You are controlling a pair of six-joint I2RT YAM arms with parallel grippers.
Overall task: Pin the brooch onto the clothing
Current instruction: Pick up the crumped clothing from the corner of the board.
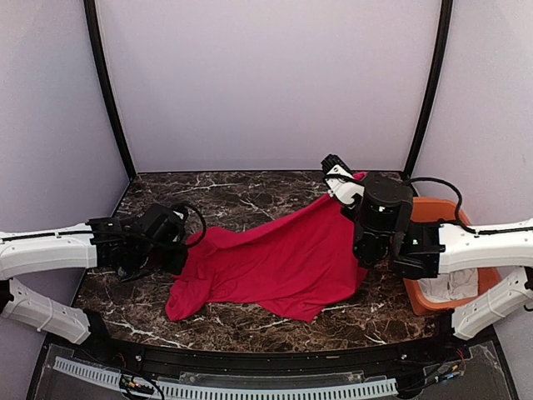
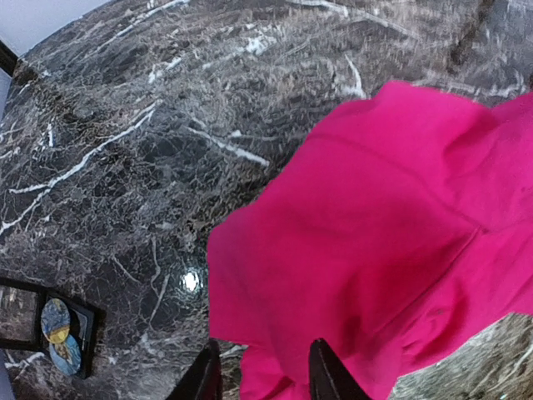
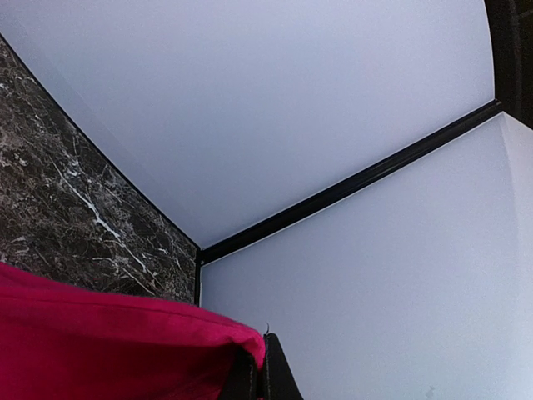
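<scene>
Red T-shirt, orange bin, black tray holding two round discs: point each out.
red T-shirt [image 1: 275,258], top external view, middle of the spread fabric.
orange bin [image 1: 433,208], top external view, its far rim.
black tray [image 2: 83,325], left wrist view, bare right edge.

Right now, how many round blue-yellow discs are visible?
2, both in the black tray in the left wrist view: upper disc and lower disc, touching. Others may be hidden.

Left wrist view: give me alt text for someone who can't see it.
A red T-shirt lies rumpled across the right side of a dark marble table, its near edge at the left gripper, whose jaws stand slightly apart at the bottom. At lower left, a black holder carries two small round blue-and-yellow discs.
</scene>
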